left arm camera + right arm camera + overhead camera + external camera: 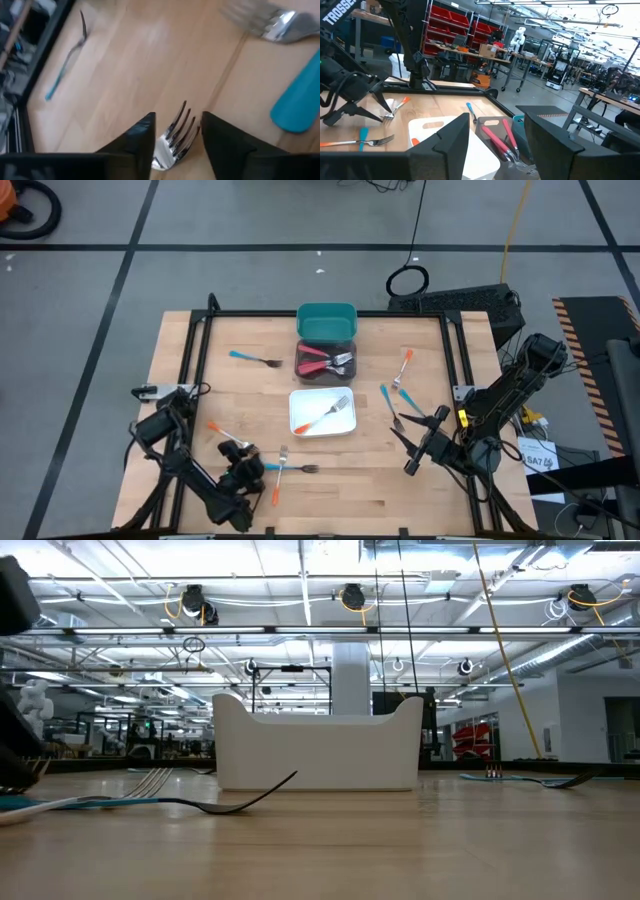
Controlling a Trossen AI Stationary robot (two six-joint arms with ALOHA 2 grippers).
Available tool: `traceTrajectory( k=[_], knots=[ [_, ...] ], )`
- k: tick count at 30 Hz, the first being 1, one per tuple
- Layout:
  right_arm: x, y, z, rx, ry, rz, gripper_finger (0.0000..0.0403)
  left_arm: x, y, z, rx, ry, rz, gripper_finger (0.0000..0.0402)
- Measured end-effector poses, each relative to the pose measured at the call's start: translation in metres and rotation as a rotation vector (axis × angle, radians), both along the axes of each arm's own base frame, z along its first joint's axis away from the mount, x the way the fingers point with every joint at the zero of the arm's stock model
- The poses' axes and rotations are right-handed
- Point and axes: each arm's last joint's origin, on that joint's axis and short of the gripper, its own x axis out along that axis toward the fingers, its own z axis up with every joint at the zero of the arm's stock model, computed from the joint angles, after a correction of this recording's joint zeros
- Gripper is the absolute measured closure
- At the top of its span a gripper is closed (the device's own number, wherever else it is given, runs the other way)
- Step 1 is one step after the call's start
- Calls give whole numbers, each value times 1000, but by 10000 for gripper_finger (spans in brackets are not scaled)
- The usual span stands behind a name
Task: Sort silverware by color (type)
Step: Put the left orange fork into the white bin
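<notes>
Partly sorted. Three pink-handled forks [322, 362] already in the dark bin [303, 369]; one orange-handled fork [326, 416] in the white bin [300, 401]; nothing seen in the teal bin [326, 321]. Still loose on the tabletop [350, 490]: blue, orange and blue-and-orange pairs scattered around. Left gripper [176, 137] low at the front left, straddling a fork head [176, 136], partway closed, not clearly clamped. Right gripper [424, 436] open, empty, waiting at the right. Handle colour of the straddled fork: orange.
</notes>
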Motion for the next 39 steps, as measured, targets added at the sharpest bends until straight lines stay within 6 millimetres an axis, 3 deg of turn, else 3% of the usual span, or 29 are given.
traceTrajectory(
  k=[11, 18, 24, 31, 39],
  knots=[
    [0, 0, 0, 0, 0, 0, 218, 9, 9, -1, -1, 25, 41, 387],
    [0, 0, 0, -2, 2, 0, 218, 18, 5, 13, 45, 56, 43, 398],
    [0, 1, -1, -1, -1, 19, 218, 45, -7, 57, 55, 26, 18, 399],
    [4, 5, -4, 22, -17, 221, 218, 86, -15, 117, 13, -102, -106, 400],
    [6, 10, -6, 9, -9, 408, 218, 120, -13, 198, 4, -284, -207, 400]
  ],
)
